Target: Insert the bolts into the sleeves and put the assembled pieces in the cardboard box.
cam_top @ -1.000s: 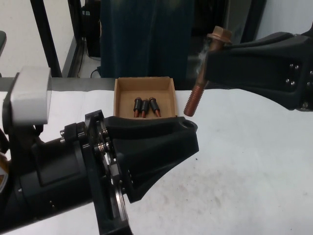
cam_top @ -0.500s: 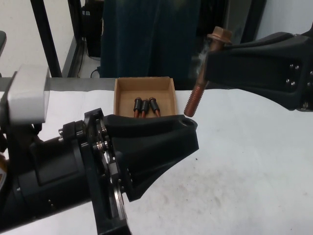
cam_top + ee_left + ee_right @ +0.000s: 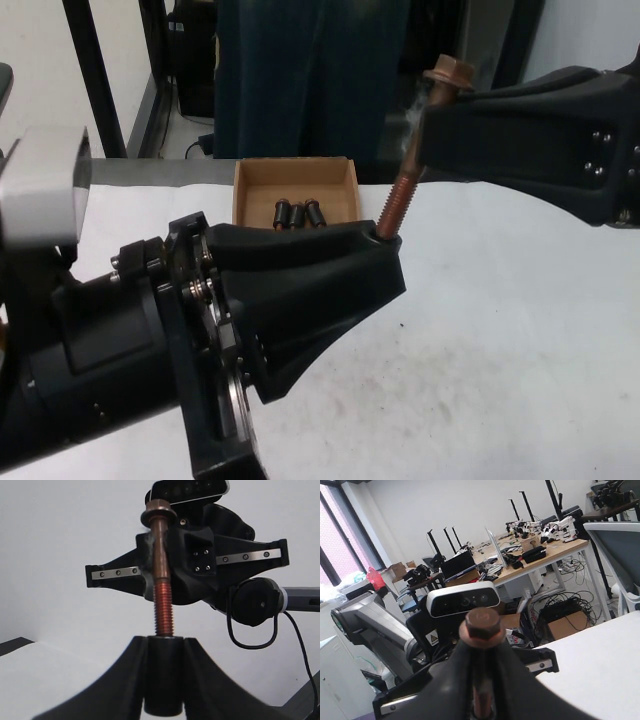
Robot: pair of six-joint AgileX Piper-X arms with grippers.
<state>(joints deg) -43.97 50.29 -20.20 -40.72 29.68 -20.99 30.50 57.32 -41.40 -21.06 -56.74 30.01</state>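
Observation:
My right gripper (image 3: 424, 130) is shut on a copper bolt (image 3: 408, 160), held nearly upright with its hex head on top. My left gripper (image 3: 384, 248) sits just under it, shut on a black sleeve (image 3: 162, 690) that stands upright between the fingers. In the left wrist view the bolt's (image 3: 161, 587) threaded tip sits at the sleeve's mouth, just entering it, with the right gripper (image 3: 150, 572) behind. From the right wrist view I look down on the bolt head (image 3: 479, 622). The cardboard box (image 3: 295, 172) lies beyond on the bench, with three assembled pieces (image 3: 297, 213) inside.
White bench top (image 3: 500, 330) stretches out to the right and front of the arms. The left arm's body (image 3: 200, 340) covers the near left part. Dark frame posts (image 3: 95, 75) stand behind the bench's far edge.
My left gripper has risen with the sleeve, so the bolt's tip, which hung free just above it, now meets the sleeve's mouth. The right gripper and bolt have kept still.

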